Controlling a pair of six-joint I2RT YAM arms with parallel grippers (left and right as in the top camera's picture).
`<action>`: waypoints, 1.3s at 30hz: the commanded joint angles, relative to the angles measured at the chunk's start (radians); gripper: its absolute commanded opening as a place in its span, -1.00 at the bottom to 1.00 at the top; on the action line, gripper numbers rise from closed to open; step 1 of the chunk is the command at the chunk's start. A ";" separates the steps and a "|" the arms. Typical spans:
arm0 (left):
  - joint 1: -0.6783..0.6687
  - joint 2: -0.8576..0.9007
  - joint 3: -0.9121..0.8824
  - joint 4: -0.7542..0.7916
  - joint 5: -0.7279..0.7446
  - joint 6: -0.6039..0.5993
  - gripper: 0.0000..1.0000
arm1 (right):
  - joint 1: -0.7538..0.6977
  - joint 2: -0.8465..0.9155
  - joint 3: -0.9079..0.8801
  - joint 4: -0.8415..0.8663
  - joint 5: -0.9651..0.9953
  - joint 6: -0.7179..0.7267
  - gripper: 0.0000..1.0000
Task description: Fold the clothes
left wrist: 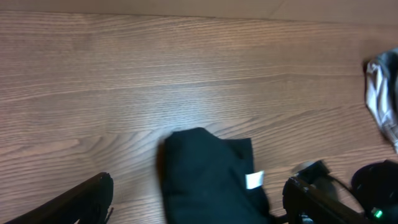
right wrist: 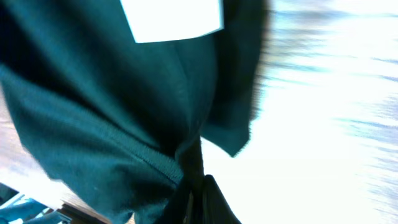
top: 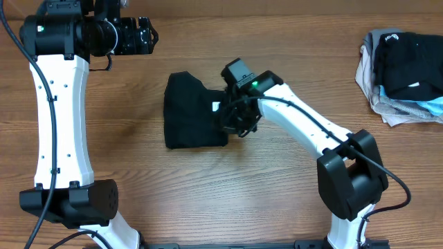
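Note:
A dark folded garment (top: 190, 111) with a small white label lies in the middle of the table. It also shows in the left wrist view (left wrist: 208, 177) and, close up, in the right wrist view (right wrist: 106, 106). My right gripper (top: 239, 123) is at the garment's right edge, shut on a hem of the dark garment (right wrist: 196, 180). My left gripper (top: 142, 36) is raised at the far left, apart from the garment, open and empty; only its finger tips (left wrist: 193, 205) show in the left wrist view.
A pile of clothes (top: 405, 66), black over grey and light blue, sits at the far right edge of the wooden table (top: 138, 180). Its edge shows in the left wrist view (left wrist: 382, 93).

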 commanded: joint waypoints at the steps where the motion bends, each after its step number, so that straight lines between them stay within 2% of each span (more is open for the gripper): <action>1: -0.002 0.006 0.006 0.002 -0.014 0.032 0.79 | -0.039 0.013 -0.004 -0.053 0.021 -0.040 -0.92; 5: -0.002 0.014 0.006 0.001 -0.014 0.035 0.79 | -0.044 0.018 -0.004 -0.097 0.028 -0.076 -0.85; 7: -0.002 0.019 0.006 -0.002 -0.014 0.035 0.79 | -0.043 0.021 -0.004 -0.117 0.046 -0.079 -0.71; 9: -0.002 0.020 0.005 -0.003 -0.014 0.035 0.80 | -0.043 0.031 -0.004 -0.138 0.060 -0.088 -0.48; 12: -0.002 0.021 0.005 -0.003 -0.014 0.035 0.80 | -0.045 0.051 -0.004 -0.171 0.084 -0.132 0.16; 14: -0.002 0.021 0.005 -0.003 -0.014 0.042 0.80 | -0.049 0.053 -0.003 -0.169 0.129 -0.132 0.32; 19: -0.002 0.021 0.005 -0.008 -0.014 0.055 0.81 | -0.108 -0.001 0.089 -0.170 0.143 -0.217 0.33; 24: -0.002 0.021 0.005 -0.008 -0.014 0.059 0.82 | -0.148 -0.037 0.250 -0.153 0.140 -0.335 0.48; 27: -0.002 0.021 0.005 -0.008 -0.014 0.061 0.82 | -0.151 -0.035 0.289 -0.051 0.098 -0.423 0.54; 34: -0.002 0.021 0.005 -0.007 -0.014 0.061 0.82 | -0.142 0.097 0.289 0.084 0.022 -0.523 0.57; 39: -0.002 0.021 0.005 -0.008 -0.014 0.061 0.82 | -0.143 0.183 0.289 0.132 0.006 -0.525 0.56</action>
